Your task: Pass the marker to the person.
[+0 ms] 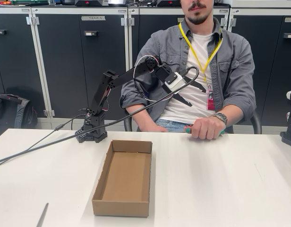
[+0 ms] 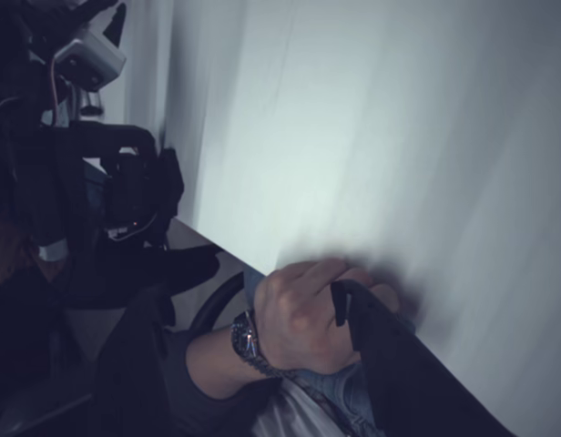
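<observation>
Fingers (image 1: 192,93) spread, nothing between them, as I read it from the fixed view; they hang in the air in front of the person (image 1: 202,61)'s chest, above the far edge of the worktop (image 1: 221,179). In the wrist view one dark finger (image 2: 390,364) crosses the lower frame over the person's hand (image 2: 303,319).

The marker (image 1: 188,129) sits in that hand (image 1: 206,127), fist closed round it, a green end poking out on the left side of the fist. Hand rests on the worktop's far edge, watch (image 1: 221,117) on the wrist.

Open cardboard box (image 1: 124,177) lies nearer me, mid-worktop. Arm base (image 1: 91,132) stands behind the box's far left corner.
</observation>
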